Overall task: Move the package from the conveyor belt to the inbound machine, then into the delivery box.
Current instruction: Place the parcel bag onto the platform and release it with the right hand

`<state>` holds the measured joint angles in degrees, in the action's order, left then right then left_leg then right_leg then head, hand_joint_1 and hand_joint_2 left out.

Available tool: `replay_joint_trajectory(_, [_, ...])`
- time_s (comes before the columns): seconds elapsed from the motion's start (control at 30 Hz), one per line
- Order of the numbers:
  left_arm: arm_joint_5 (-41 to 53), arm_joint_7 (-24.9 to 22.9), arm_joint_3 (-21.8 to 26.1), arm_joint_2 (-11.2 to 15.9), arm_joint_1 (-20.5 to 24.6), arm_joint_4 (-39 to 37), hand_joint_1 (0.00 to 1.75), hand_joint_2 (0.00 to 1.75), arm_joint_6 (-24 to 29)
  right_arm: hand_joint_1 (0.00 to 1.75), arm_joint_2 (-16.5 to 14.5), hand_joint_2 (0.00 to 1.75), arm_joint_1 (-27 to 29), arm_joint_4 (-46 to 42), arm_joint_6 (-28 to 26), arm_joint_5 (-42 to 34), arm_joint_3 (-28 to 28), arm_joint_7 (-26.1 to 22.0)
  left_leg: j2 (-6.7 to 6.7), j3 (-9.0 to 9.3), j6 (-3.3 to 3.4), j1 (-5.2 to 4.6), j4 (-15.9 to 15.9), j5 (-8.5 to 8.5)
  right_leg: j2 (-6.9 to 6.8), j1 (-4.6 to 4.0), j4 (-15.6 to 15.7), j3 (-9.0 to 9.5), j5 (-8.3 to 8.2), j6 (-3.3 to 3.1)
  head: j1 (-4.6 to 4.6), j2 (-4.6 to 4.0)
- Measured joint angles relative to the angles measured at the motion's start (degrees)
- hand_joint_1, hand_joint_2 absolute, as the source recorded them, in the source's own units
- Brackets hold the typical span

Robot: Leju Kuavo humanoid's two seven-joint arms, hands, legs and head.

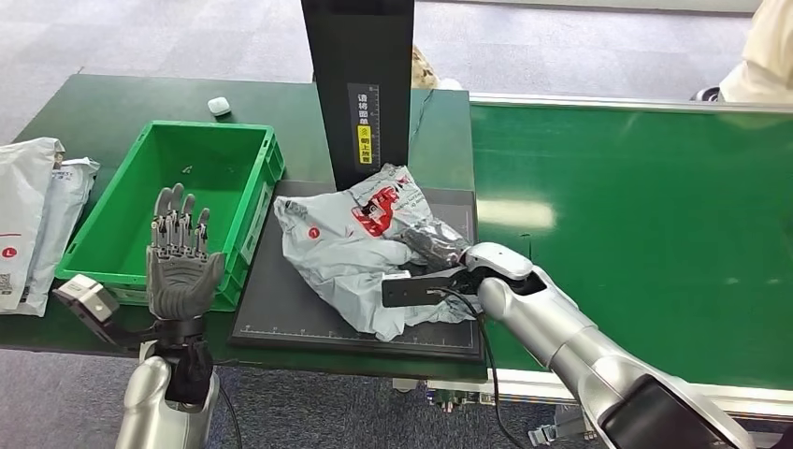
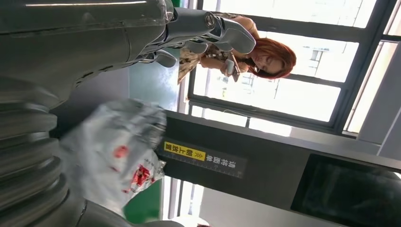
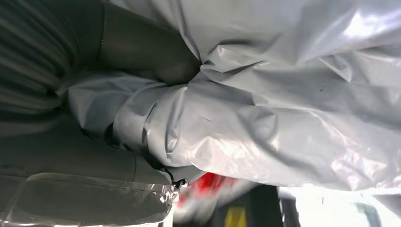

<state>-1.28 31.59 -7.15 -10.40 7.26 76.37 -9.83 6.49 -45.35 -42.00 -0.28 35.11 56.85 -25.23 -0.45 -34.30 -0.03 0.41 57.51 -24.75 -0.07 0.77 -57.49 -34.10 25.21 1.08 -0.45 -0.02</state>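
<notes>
Because the package [image 1: 369,248] is a slack, crinkled grey plastic bag with red print, the right hand [image 1: 439,251] with fingers pinching its near edge may gather film only, letting it sag or slip on the way to the box [image 1: 248,187]. It lies on the flat black scanner plate [image 1: 281,309], below the dark upright post [image 1: 360,84]. Left of the plate, the left hand [image 1: 180,253] hovers, fingers spread, over the rigid green box. Right of the plate: smooth green belt [image 1: 636,224].
</notes>
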Motion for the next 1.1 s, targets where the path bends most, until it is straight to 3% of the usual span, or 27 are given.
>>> replay_joint_trajectory(0.03, [-0.04,0.03,-0.02,0.00,-0.16,0.03,0.00,1.75,0.03,0.47,0.37,1.75,0.87,-0.85,-3.15,-1.19,-0.83,-0.81,0.00,-0.01,0.00,0.00,0.01,0.00,0.00,0.00,0.00,0.00,0.00,0.00,0.01,0.00])
replay_joint_trajectory(0.1, [-0.20,0.10,-0.15,0.00,-0.26,0.05,0.00,1.75,0.07,0.02,0.88,1.75,2.81,-2.99,-6.65,-3.61,-2.91,-2.11,0.01,-0.01,0.01,0.00,0.01,-0.01,0.01,0.00,0.00,-0.02,0.00,0.00,-0.01,0.00])
replay_joint_trajectory(0.27, [-0.77,0.27,-1.38,0.00,0.50,-0.50,0.00,1.75,-0.08,0.00,1.17,1.75,7.86,-8.63,-9.88,-8.62,-8.66,-5.07,0.01,-0.04,-0.01,0.00,0.01,-0.04,0.02,-0.01,0.00,-0.06,0.01,-0.01,-0.01,0.00])
replay_joint_trajectory(0.63, [-1.04,0.91,-4.50,0.00,2.36,-3.72,0.00,1.75,-0.55,0.00,-0.18,1.75,15.76,-17.92,-8.31,-14.98,-18.88,-7.42,0.03,-0.06,-0.03,0.00,-0.01,-0.05,0.04,-0.01,0.00,-0.08,0.02,-0.01,-0.01,0.00])
replay_joint_trajectory(0.87, [0.08,0.98,-5.10,0.01,2.45,-4.21,0.00,1.75,-0.79,0.00,-3.28,1.75,20.57,-23.95,5.32,-32.42,-26.61,-9.97,0.03,-0.09,-0.03,0.00,-0.01,-0.05,0.03,-0.01,0.00,-0.10,0.03,-0.01,-0.01,0.00])
replay_joint_trajectory(1.1, [9.71,-0.34,-6.75,0.02,1.98,-3.16,0.00,1.75,-0.51,0.00,-7.09,1.75,25.09,-33.27,11.99,-41.14,-39.50,-10.26,0.02,-0.11,-0.02,0.00,0.00,-0.06,0.02,0.01,0.00,-0.13,0.03,0.00,0.01,0.00])
